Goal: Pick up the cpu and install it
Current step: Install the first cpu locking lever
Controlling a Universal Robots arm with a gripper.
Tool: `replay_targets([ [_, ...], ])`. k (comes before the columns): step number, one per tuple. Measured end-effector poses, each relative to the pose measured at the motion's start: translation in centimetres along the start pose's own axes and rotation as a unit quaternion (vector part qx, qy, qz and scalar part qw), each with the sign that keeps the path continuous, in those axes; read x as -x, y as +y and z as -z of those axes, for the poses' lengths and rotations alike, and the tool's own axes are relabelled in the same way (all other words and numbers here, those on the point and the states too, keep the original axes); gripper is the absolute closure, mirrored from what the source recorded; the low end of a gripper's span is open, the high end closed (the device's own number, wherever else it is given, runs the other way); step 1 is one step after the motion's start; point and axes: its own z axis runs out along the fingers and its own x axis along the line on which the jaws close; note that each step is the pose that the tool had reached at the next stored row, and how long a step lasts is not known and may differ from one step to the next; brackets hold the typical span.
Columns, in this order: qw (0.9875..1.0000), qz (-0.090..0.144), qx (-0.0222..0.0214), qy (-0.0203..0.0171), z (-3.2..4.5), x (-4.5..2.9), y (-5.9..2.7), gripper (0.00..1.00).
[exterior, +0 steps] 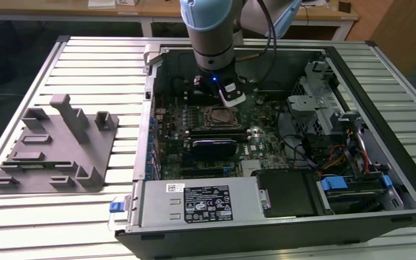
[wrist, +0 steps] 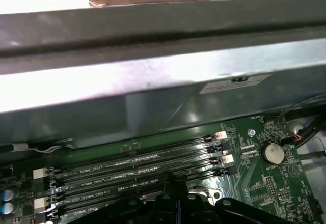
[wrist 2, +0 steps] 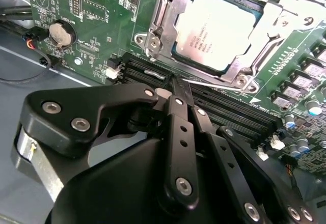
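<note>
The cpu [wrist 2: 219, 28], a square chip with a silver-white top, lies flat in the motherboard socket with the metal frame [wrist 2: 158, 25] around it. A thin wire lever [wrist 2: 214, 84] runs along the socket edge nearest my gripper. In the exterior view the socket [exterior: 219, 115] sits mid-board inside the open computer case. My gripper [wrist 2: 174, 83] is shut with nothing between its fingers. Its tips hang just above the black memory slots [wrist 2: 229, 109] beside the socket, apart from the cpu. Both wrist views show the tips [wrist: 176, 187] over those slots [wrist: 132, 170].
A grey moulded fixture [exterior: 52, 146] lies on the slatted table at the exterior view's left. Inside the case are a power supply [exterior: 197, 203], a drive cage [exterior: 324, 103] and cables [exterior: 345, 157]. The case wall [wrist: 153, 81] and a coin battery [wrist: 272, 152] are close by.
</note>
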Motion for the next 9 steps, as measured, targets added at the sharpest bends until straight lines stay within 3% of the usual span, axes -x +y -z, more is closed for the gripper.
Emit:
replay_targets([
  [5,1.0000,0.000,0.0002,-0.0007,0.00,-0.39,0.05,0.89],
  [9,1.0000,0.001,0.0010,-0.0043,-0.12,-0.49,0.01,0.89],
])
